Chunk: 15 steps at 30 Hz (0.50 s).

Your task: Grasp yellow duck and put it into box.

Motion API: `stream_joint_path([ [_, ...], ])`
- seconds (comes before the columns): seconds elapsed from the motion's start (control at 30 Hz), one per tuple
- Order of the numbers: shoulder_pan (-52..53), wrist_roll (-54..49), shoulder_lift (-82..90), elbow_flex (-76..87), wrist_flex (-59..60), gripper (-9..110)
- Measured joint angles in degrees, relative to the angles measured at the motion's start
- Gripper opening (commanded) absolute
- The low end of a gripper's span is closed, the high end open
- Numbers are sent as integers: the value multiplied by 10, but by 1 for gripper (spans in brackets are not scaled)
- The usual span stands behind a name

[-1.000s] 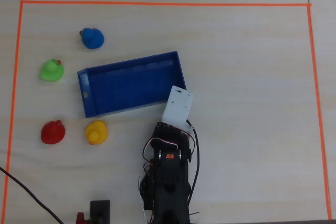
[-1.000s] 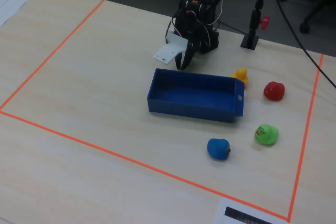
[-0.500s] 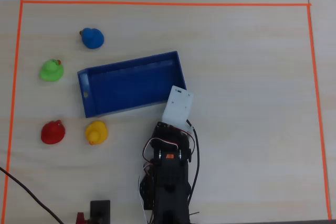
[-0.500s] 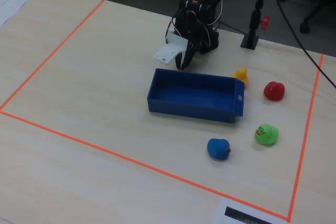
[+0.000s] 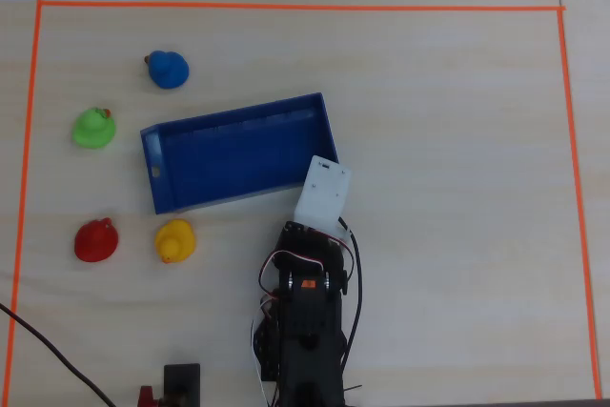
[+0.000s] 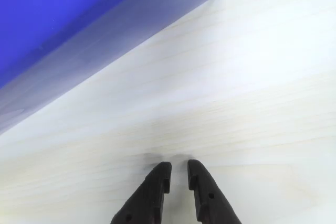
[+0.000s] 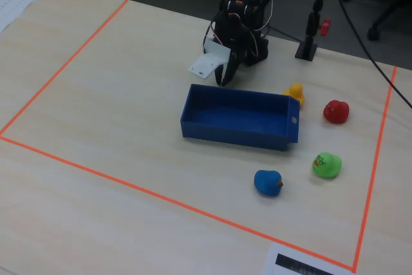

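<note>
The yellow duck (image 5: 175, 240) stands on the wooden table just below the lower left corner of the box in the overhead view; in the fixed view the yellow duck (image 7: 295, 92) is partly hidden behind the box's far right corner. The box (image 5: 233, 117) is an empty blue tray (image 7: 232, 134); its outer wall (image 6: 105, 35) fills the upper left of the wrist view. My gripper (image 6: 178, 165) points down at bare table beside the box's corner, its jaws nearly together and empty. In the fixed view the gripper (image 7: 223, 80) hangs just behind the box's far left corner.
In the overhead view a red duck and a green duck stand left of the box and a blue duck beyond its upper edge. Orange tape (image 5: 286, 7) frames the work area. A black stand (image 5: 181, 383) and cables lie near the arm's base.
</note>
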Motion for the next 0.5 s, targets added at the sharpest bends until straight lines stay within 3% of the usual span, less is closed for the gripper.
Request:
stream_joint_path([
  [0.5, 1, -13, -46, -1, -25, 1],
])
